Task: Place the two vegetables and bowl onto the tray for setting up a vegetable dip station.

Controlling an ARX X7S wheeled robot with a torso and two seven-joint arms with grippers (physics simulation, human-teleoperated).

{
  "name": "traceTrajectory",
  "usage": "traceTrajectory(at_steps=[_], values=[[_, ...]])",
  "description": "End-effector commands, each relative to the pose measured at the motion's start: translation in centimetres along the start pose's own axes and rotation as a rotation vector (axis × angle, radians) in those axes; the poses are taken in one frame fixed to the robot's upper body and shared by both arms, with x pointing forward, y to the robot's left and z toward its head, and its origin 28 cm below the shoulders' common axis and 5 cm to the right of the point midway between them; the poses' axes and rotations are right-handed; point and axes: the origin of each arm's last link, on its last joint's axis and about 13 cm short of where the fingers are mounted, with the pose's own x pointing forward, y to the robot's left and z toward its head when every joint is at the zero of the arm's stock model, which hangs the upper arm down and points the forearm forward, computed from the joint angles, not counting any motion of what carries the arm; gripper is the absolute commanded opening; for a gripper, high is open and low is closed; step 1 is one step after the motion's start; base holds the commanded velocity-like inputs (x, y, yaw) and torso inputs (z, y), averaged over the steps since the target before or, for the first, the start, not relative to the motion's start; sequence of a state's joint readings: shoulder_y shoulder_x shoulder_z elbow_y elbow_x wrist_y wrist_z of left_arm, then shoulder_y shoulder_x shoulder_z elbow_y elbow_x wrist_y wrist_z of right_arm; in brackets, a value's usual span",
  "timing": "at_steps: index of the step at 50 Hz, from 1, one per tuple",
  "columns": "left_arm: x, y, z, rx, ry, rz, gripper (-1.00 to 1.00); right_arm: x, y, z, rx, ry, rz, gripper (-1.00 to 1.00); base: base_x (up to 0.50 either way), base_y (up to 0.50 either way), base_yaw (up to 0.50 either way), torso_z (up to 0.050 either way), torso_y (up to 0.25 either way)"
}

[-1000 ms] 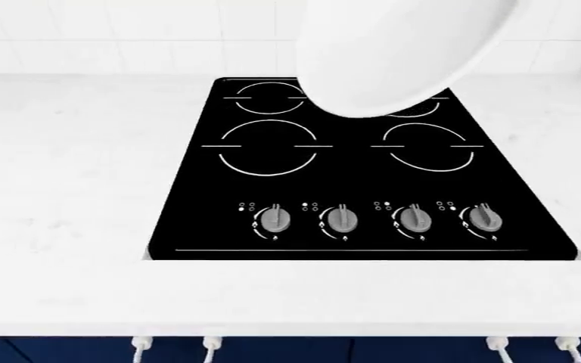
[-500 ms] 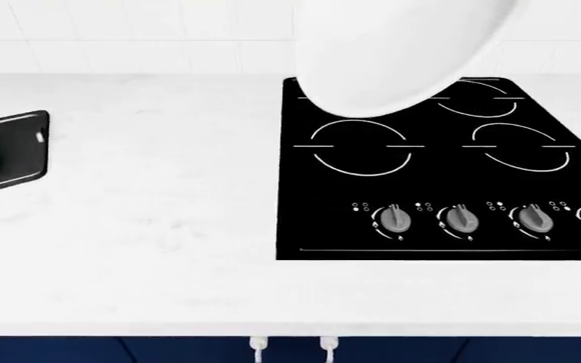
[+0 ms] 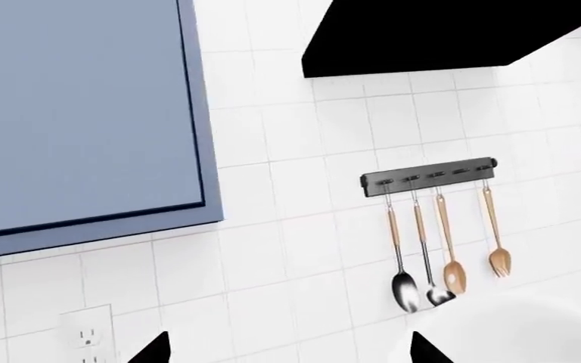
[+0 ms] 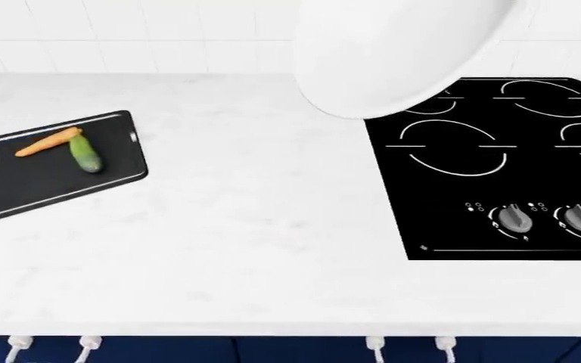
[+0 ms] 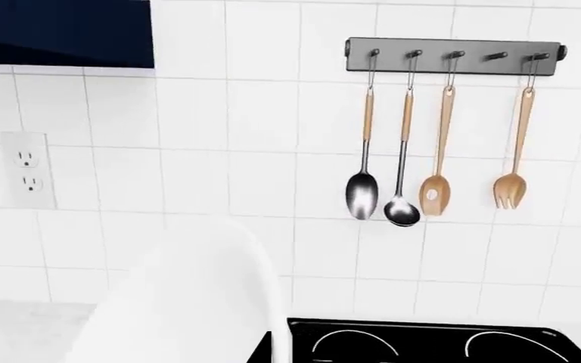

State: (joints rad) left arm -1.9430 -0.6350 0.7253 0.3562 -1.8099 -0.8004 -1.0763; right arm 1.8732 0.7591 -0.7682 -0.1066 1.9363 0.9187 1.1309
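White ceramic filled the upper middle of the head view: the bowl was held high and close to the camera, above the far counter and the far-left corner of the stovetop. Over the last second the whole view had swung left. The stovetop, centred a second earlier, had slid to the right edge, and the tray had come into sight at the far left of the white counter. Half a second before, only its right end showed. The bowl had kept its place in the view throughout, so it seemed to be travelling with the robot.

On the tray lay the carrot and the cucumber, touching or nearly so at one end, towards its far right corner. Both vegetables therefore looked placed, with the bowl the one item left.

Neither gripper was visible in the head view. The wrist views faced the tiled wall and a rack of utensils, each with a white curve of the bowl at its edge, so whether either gripper was clamped on the rim I could not tell. The bowl remained well apart from the tray, and more leftward travel looked needed before lowering it onto the bare near part
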Motion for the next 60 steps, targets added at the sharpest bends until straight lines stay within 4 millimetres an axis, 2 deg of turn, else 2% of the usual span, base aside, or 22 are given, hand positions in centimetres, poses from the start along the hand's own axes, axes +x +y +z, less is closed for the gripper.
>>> traceTrajectory(at_steps=[1, 60], values=[[0.00, -0.04, -0.10, -0.001, 0.002, -0.001, 1.00, -0.03, -0.10, 0.15, 0.001, -0.011, -0.007, -1.00, 0.00, 0.50, 0.00, 0.000, 0.000], [-0.07, -0.06, 0.17, 0.001, -0.005, -0.003, 1.00, -0.08, -0.06, 0.31, -0.003, -0.018, -0.008, -1.00, 0.04, 0.50, 0.00, 0.000, 0.000]])
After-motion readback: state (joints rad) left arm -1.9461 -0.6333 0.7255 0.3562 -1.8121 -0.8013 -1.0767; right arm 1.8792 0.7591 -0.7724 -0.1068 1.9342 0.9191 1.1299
